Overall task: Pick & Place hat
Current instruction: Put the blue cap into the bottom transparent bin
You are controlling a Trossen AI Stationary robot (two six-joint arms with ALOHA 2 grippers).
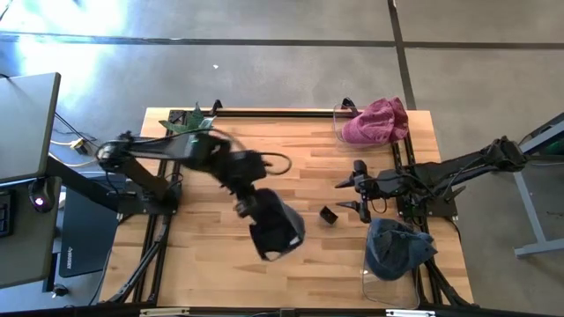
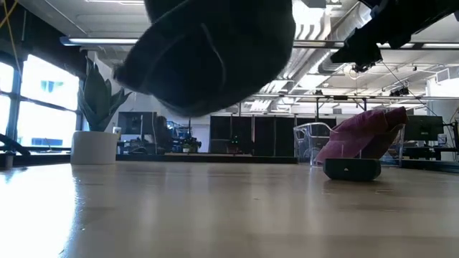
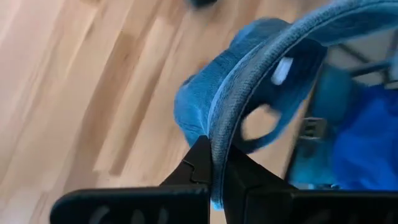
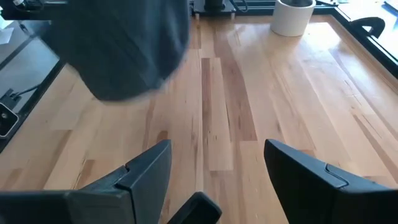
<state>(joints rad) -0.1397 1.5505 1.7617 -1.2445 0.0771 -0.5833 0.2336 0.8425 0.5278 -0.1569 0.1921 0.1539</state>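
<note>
The left gripper [image 1: 249, 205] is clamped tight on the brim of a dark denim hat [image 1: 278, 225], which hangs clear of the wooden table [image 1: 291, 141] near its middle. The right gripper [image 1: 359, 195] waits nearby toward the table's right edge, its 2 fingers [image 4: 144, 171] spread wide with nothing between them. A pink hat [image 1: 377, 121] and another blue hat [image 1: 398, 247] lie on clear stands at the right side.

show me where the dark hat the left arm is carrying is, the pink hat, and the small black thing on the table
dark hat [image 1: 278, 226], high view, on its crown.
pink hat [image 1: 377, 121], high view, middle of the fabric.
small black object [image 1: 328, 215], high view, on its top.
</note>
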